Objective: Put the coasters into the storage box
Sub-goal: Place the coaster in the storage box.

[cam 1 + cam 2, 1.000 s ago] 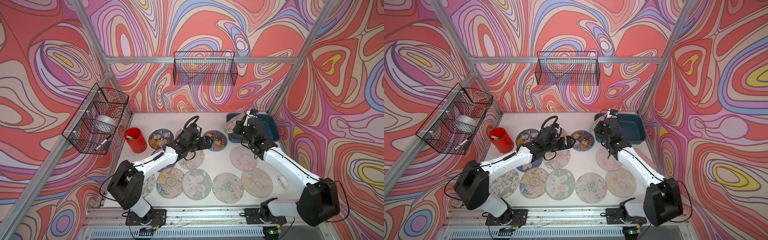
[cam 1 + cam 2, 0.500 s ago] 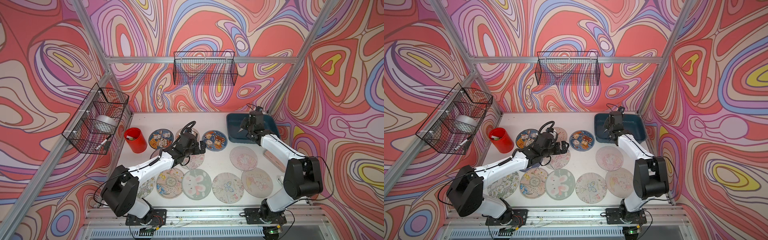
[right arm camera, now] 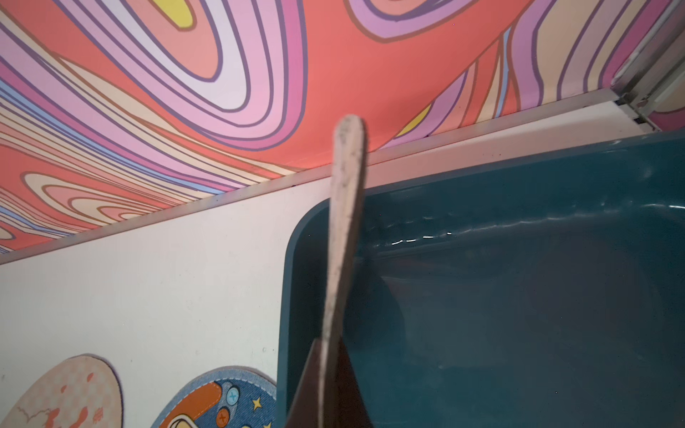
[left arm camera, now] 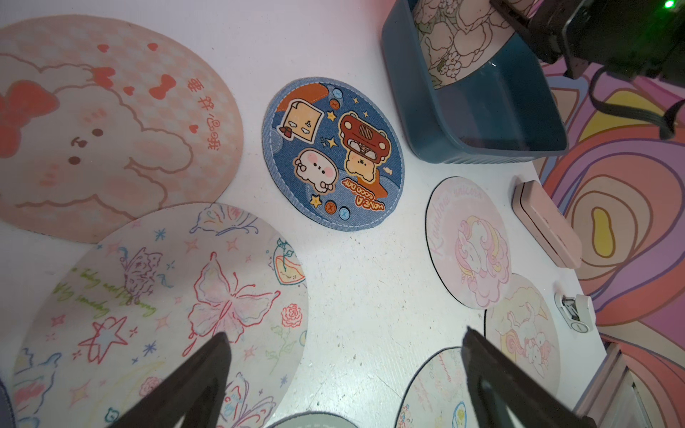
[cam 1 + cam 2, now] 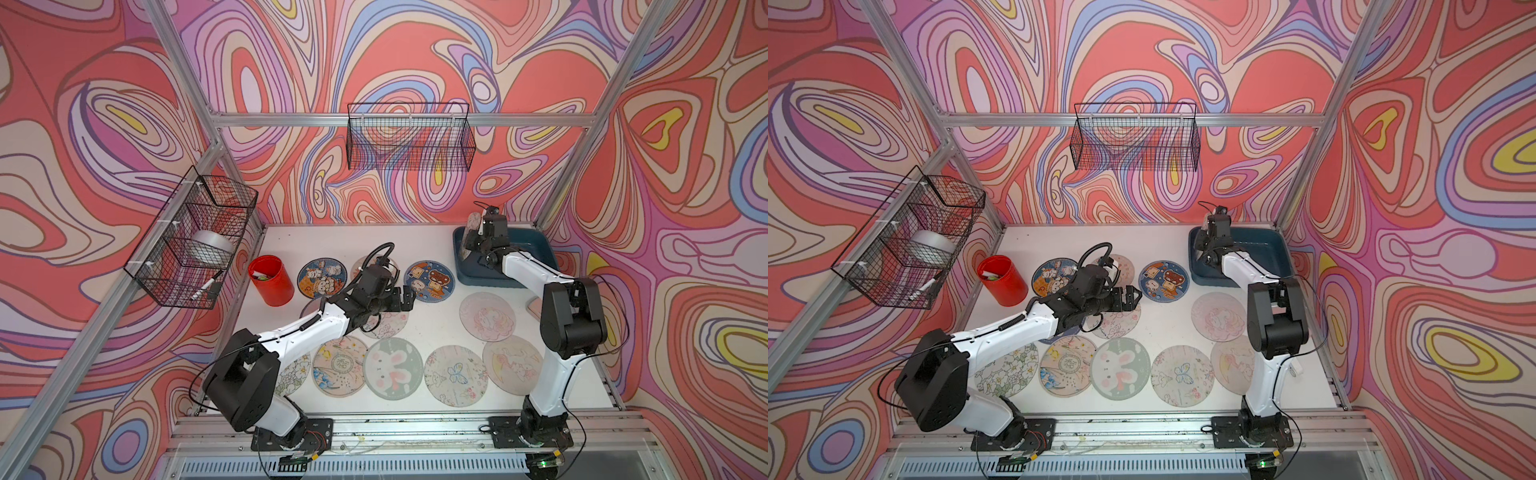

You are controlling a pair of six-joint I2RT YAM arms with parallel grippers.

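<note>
Loose coasters [image 5: 392,368] lie flat across the white counter [image 5: 432,324]. Above them, mid-counter, the left hand [image 5: 409,298] hovers with its fingers spread wide, holding nothing. At the back, the right hand [image 3: 326,378] pinches one beige coaster [image 3: 344,222] on edge over a corner of the storage box [image 5: 534,247].

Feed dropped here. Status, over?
Right tool shut on coaster, on edge at storage box corner. Left tool open above loose coasters. Nothing in the way.
</note>
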